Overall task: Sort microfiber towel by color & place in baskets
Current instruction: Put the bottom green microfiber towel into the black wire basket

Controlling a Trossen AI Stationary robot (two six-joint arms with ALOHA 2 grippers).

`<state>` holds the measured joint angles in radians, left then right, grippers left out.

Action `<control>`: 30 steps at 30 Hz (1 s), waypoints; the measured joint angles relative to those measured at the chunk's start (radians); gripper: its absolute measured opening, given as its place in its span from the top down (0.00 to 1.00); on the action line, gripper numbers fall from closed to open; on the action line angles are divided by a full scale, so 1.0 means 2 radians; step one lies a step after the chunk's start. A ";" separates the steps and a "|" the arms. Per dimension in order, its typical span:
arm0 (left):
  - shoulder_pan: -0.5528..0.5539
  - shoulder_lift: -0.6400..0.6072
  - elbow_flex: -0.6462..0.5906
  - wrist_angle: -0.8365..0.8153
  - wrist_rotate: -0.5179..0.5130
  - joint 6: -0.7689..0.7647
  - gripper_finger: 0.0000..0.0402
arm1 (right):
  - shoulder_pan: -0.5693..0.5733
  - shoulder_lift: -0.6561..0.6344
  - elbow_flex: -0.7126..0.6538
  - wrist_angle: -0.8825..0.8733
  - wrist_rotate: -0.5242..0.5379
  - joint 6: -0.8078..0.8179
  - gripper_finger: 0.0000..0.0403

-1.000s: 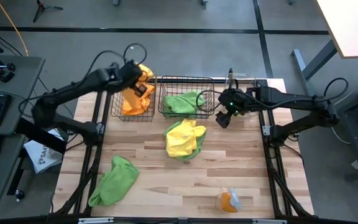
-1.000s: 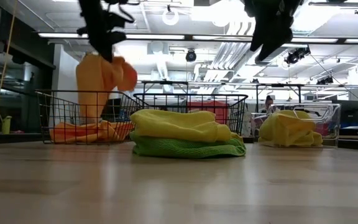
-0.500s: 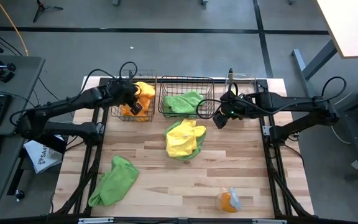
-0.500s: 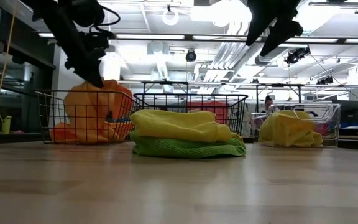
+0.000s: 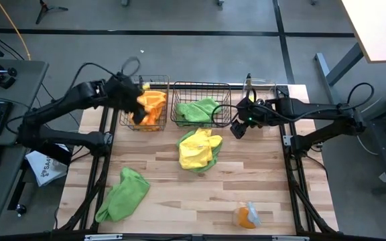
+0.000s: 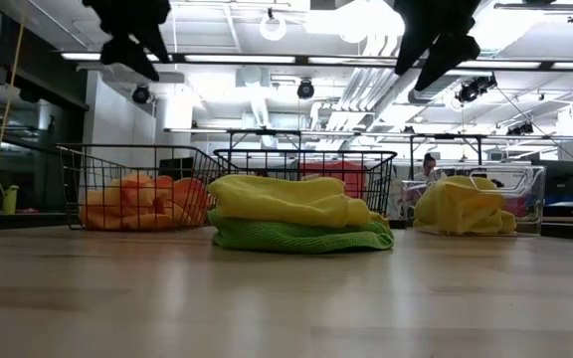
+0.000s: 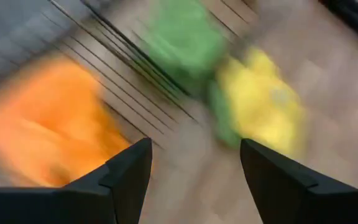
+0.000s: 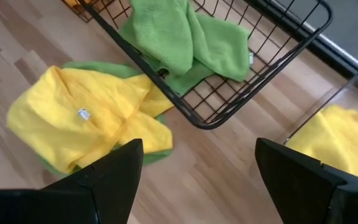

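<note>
My left gripper [image 5: 132,100] hangs open and empty above the narrow wire basket [image 5: 122,120], where the orange towels [image 5: 151,107] lie in a heap. Green towels [image 5: 200,108] fill the wider wire basket [image 5: 228,87]. My right gripper [image 5: 238,127] is open over the table by that basket's right end, holding nothing. A yellow towel [image 5: 200,147] lies on a green one [image 6: 296,237] at the table's middle. Another yellow towel [image 8: 337,134] sits in the clear bin [image 6: 535,199].
A loose green towel [image 5: 122,194] lies at the near left of the table. A small clear plastic pack with something orange in it lies at the near right. Bare wood shows between them and along the near edge.
My left gripper has lowered the hanging orange towel into the narrow basket, opened and let go. It has then risen. The towel has dropped into a heap on the other orange one.
</note>
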<state>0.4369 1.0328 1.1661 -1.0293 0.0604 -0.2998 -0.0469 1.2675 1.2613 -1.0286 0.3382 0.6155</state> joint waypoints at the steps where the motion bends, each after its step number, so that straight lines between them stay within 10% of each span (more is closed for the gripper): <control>1: -0.021 0.000 0.001 -0.019 0.018 -0.022 0.42 | -0.002 0.000 0.000 0.001 0.000 -0.007 0.24; 16: -0.591 0.071 -0.102 -0.044 -0.012 -0.699 0.42 | -0.014 0.000 0.000 0.001 -0.009 -0.076 0.24; 30: -0.666 0.279 -0.102 0.028 0.033 -0.740 0.42 | -0.023 0.000 0.000 0.011 0.003 -0.099 0.24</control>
<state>-0.8952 1.5911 0.9615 -0.9727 0.1257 -1.7791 -0.0923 1.2678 1.2613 -1.0058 0.3443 0.4175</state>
